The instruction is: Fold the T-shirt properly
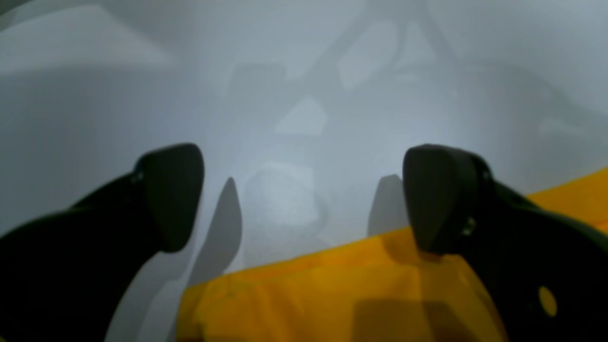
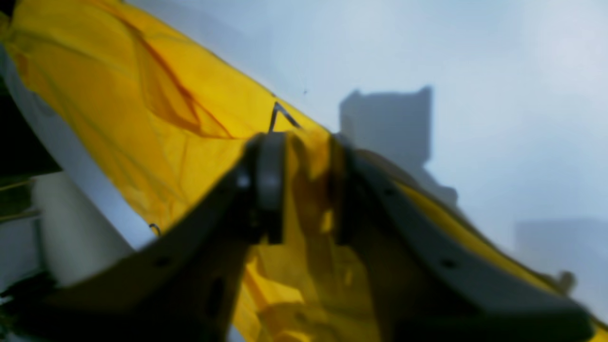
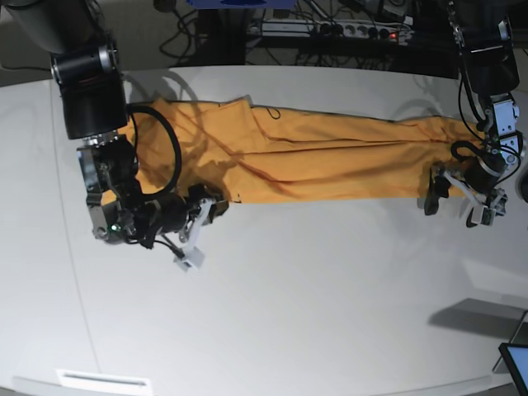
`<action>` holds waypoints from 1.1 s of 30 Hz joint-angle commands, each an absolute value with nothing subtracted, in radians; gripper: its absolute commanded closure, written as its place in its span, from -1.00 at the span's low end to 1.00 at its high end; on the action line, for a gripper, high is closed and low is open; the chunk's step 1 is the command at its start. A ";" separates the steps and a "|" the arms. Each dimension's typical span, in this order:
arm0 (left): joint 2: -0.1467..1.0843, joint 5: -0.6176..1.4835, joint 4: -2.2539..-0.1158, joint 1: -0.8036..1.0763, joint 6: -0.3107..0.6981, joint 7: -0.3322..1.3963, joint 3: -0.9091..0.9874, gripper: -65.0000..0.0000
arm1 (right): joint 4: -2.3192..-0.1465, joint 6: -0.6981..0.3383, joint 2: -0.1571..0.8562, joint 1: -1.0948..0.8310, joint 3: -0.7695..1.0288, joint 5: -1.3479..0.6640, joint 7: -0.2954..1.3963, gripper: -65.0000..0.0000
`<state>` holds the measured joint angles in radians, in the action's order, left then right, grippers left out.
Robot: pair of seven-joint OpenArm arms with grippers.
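The orange-yellow T-shirt (image 3: 313, 157) lies as a long creased band across the far half of the white table (image 3: 289, 297). My right gripper (image 3: 208, 210), on the base view's left, sits at the shirt's near-left edge. In the right wrist view its jaws (image 2: 306, 190) are closing over the T-shirt (image 2: 156, 109). My left gripper (image 3: 455, 204) stands open at the band's right end. In the left wrist view its fingers (image 1: 175, 194) spread wide over the table, the right one hovering above the hem of the T-shirt (image 1: 332, 294), with nothing between them.
A power strip and cables (image 3: 330, 29) lie beyond the table's far edge. A dark screen corner (image 3: 516, 359) pokes in at the bottom right. A white label (image 3: 103, 381) sits at the front left edge.
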<state>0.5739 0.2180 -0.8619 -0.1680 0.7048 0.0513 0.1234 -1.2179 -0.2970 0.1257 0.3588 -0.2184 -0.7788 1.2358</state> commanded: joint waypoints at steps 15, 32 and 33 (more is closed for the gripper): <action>0.601 0.237 -0.881 -0.188 0.698 0.015 0.130 -1.00 | -1.316 -0.303 0.130 0.392 -0.211 -0.792 1.265 0.98; 0.601 0.236 -0.883 -0.191 0.698 0.015 0.130 -1.00 | -1.601 -0.298 0.128 0.251 -0.202 -0.796 1.333 0.98; 0.601 0.236 -0.883 -0.191 0.698 0.015 0.130 -1.00 | -1.620 -0.298 0.128 0.242 -0.202 -0.796 1.333 0.98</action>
<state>0.5743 0.2180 -0.8658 -0.1715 0.7048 0.0372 0.1234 -1.6043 -0.2966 0.1284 0.2226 -0.2085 -0.7815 1.3422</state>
